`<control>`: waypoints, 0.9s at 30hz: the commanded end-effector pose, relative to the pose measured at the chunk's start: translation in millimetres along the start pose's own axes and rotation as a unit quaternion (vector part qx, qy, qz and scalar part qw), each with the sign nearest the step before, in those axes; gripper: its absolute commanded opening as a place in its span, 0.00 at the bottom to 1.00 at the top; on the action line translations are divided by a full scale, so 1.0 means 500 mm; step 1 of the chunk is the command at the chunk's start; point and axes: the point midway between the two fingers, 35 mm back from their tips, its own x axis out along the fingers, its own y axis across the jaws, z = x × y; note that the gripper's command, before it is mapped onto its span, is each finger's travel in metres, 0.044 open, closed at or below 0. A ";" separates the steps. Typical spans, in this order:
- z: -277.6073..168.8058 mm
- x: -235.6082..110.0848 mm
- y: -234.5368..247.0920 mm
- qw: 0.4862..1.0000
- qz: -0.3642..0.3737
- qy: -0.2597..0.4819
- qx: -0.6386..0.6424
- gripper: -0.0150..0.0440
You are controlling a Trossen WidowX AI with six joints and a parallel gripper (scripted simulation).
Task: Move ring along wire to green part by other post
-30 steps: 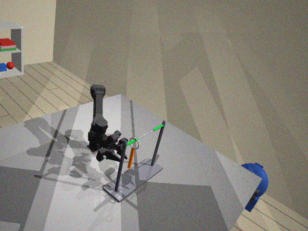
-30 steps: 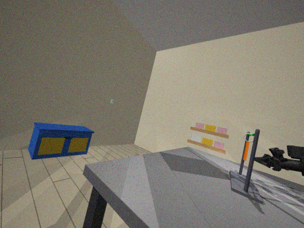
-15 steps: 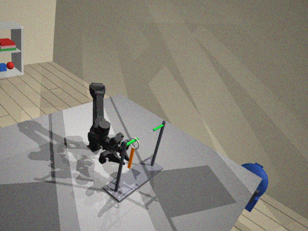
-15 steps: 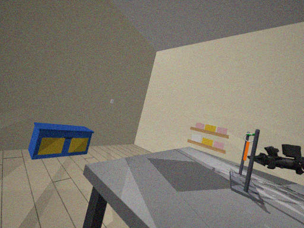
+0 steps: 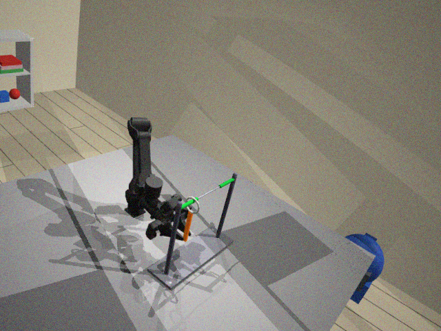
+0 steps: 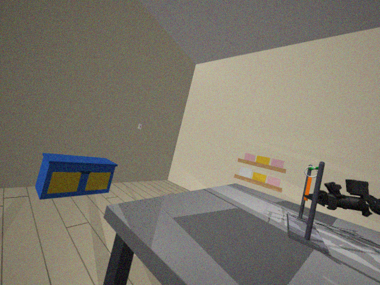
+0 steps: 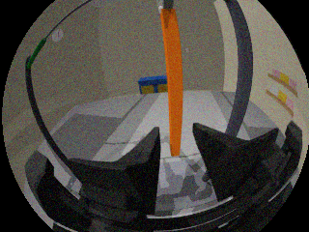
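The pale ring (image 5: 198, 206) (image 6: 304, 171) hangs around the wire on the green part (image 5: 187, 203) beside the nearer post (image 5: 171, 245) in the top view. Its orange handle (image 5: 188, 226) (image 6: 308, 185) (image 7: 174, 77) hangs down, slightly tilted. My gripper (image 5: 186, 233) (image 6: 307, 196) (image 7: 176, 129) is open, with its fingertips on either side of the handle's lower part. Gaps show on both sides of the handle in the wrist view. The thin grey wire (image 5: 210, 191) (image 7: 68, 20) runs to the other green part (image 5: 226, 183) (image 7: 37, 54).
The other post (image 5: 225, 209) (image 7: 36, 108) stands at the far end of the base plate (image 5: 201, 265). The ring-side post (image 7: 243, 63) rises just beyond the right finger in the wrist view. The arm reaches in below wire height. The grey table (image 5: 284, 306) (image 6: 147, 211) carries strong shadows.
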 end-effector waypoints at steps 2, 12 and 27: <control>-0.003 0.016 -0.001 1.000 -0.002 0.001 0.003 0.53; -0.007 0.048 0.003 1.000 -0.002 0.000 0.003 0.53; -0.010 0.062 0.006 1.000 -0.002 -0.001 0.004 0.53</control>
